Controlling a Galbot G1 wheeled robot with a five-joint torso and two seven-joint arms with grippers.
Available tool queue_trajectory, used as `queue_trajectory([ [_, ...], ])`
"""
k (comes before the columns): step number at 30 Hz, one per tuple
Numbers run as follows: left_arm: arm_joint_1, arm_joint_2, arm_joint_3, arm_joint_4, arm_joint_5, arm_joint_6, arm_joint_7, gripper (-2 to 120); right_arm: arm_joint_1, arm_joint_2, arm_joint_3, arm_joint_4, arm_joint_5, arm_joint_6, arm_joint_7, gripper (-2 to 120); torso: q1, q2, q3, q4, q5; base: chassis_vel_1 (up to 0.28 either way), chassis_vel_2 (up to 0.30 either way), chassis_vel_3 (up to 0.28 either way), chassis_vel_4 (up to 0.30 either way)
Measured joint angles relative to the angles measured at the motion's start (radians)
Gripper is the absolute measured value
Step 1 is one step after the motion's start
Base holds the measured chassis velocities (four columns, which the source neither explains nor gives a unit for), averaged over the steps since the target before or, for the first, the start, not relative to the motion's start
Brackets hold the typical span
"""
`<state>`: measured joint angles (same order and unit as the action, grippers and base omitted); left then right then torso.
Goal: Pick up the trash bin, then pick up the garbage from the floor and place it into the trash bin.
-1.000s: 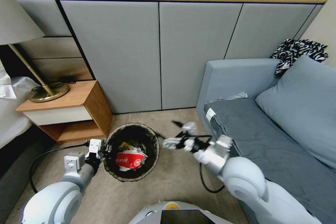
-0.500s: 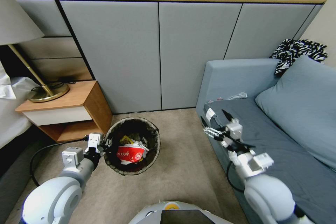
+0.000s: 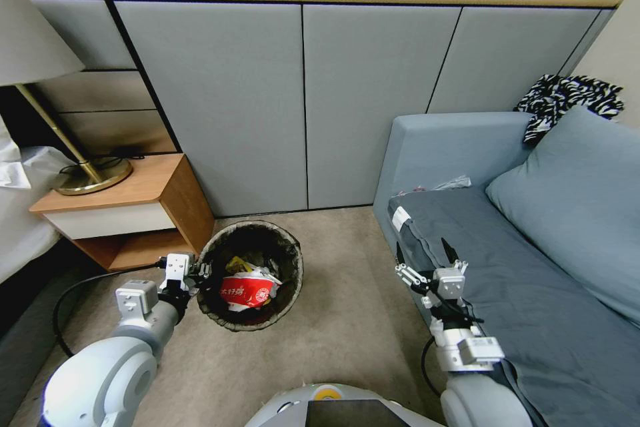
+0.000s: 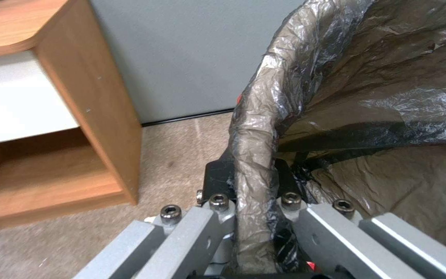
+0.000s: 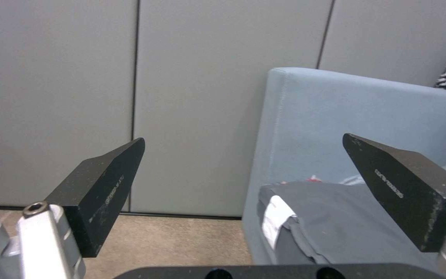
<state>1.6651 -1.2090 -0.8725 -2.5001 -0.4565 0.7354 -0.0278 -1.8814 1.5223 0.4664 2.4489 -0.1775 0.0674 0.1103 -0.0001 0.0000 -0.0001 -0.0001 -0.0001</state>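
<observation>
The trash bin (image 3: 294, 275), round with a dark liner over its rim, hangs above the beige floor (image 3: 347, 327) in front of the nightstand. Garbage lies inside it: a red-and-white packet (image 3: 245, 292) and a yellow wrapper (image 3: 237, 265). My left gripper (image 3: 199, 277) is shut on the bin's near-left rim. The left wrist view shows the liner-covered rim (image 4: 254, 128) pinched between its jaws (image 4: 252, 176). My right gripper (image 3: 425, 255) is open and holds nothing, raised over the sofa's front edge. In the right wrist view its two black fingers (image 5: 254, 174) stand wide apart, facing the wall.
A wooden nightstand (image 3: 170, 203) with a brass lamp (image 3: 93, 177) stands left of the bin. A blue-grey sofa (image 3: 533, 293) fills the right side, with a zebra-print cloth (image 3: 567, 97) on its back. A black cable (image 3: 70, 303) loops on the floor by my left arm.
My right arm swung from beside the bin over the floor to the right, ending over the sofa edge with its fingers open. The bin shifted slightly away in the left gripper's hold.
</observation>
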Motion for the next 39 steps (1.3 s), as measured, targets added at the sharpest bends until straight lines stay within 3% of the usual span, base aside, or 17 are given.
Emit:
queue_trajectory([
  [39, 0.013, -0.010, -0.001, 0.000, -0.013, 0.000, 0.001, 1, 0.001, -0.006, -0.008, -0.027, -0.001, -0.026, 0.023, 100, 0.000, 0.000, 0.000, 0.0002, 0.0000, 0.078, 0.079, 0.079, 0.078],
])
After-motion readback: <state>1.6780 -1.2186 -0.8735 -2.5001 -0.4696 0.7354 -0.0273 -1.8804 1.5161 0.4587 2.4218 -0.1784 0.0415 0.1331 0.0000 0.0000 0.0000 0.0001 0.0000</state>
